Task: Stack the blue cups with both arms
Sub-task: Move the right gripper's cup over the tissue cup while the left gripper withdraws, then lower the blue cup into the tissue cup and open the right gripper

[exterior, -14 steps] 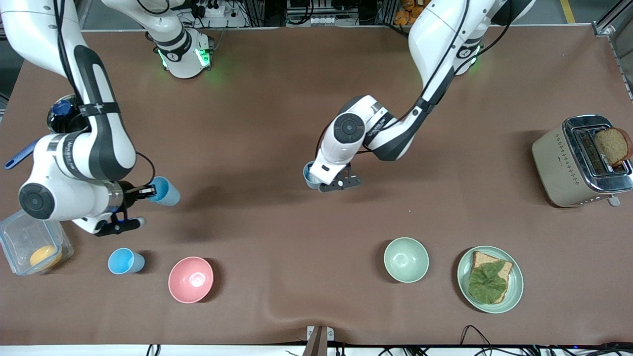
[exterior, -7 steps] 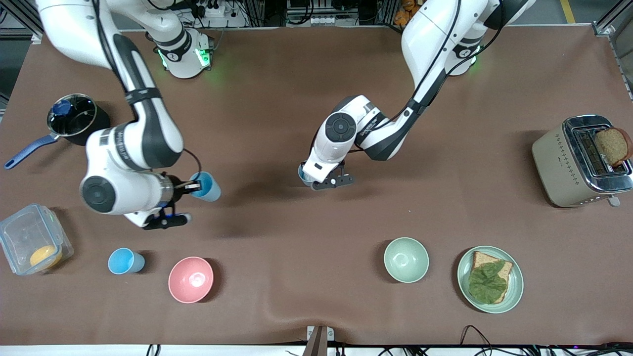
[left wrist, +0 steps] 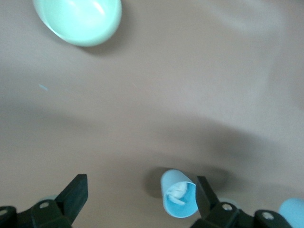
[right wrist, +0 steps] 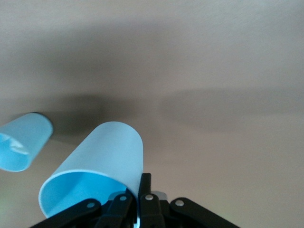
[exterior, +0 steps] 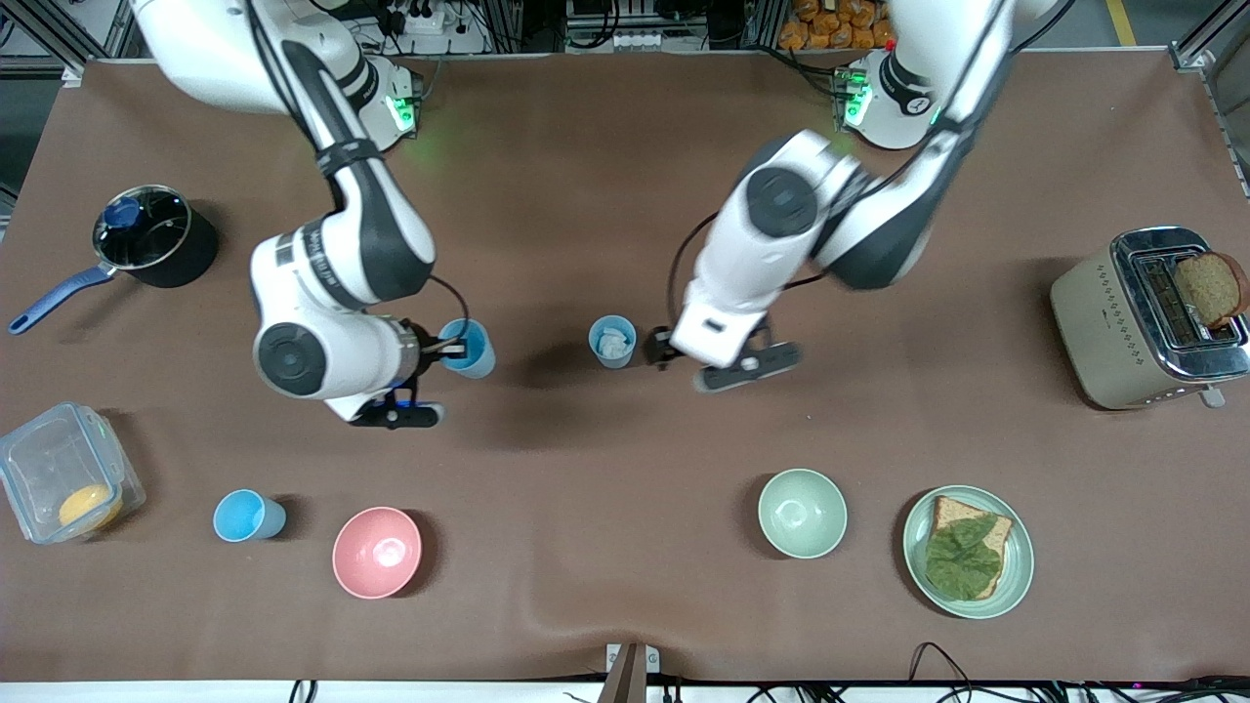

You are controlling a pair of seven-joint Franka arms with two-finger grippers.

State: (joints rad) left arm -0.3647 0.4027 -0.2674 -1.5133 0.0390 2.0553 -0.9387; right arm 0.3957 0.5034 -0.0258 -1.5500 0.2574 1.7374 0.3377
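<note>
A paler blue cup (exterior: 612, 341) stands upright on the middle of the table with something white inside; it also shows in the left wrist view (left wrist: 179, 193) and the right wrist view (right wrist: 21, 142). My left gripper (exterior: 662, 349) is open and empty, raised just beside that cup, apart from it; in its own view (left wrist: 140, 194) the cup lies close to one finger (left wrist: 205, 197). My right gripper (exterior: 441, 351) is shut on the rim of a sky blue cup (exterior: 469, 349), held tilted in the air beside the paler cup, toward the right arm's end. The jaws (right wrist: 140, 194) pinch its wall (right wrist: 102, 161).
Another sky blue cup (exterior: 249, 516) stands beside the pink bowl (exterior: 376, 552), nearer to the front camera. A pale green bowl (exterior: 802, 513), also in the left wrist view (left wrist: 78, 19), a plate with a sandwich (exterior: 1016, 571), a toaster (exterior: 1104, 332), a pot (exterior: 186, 256) and a plastic box (exterior: 29, 469) stand around.
My left gripper let go of the paler cup, left it standing and lifted away toward its base. My right arm carried the sky blue cup toward the middle of the table.
</note>
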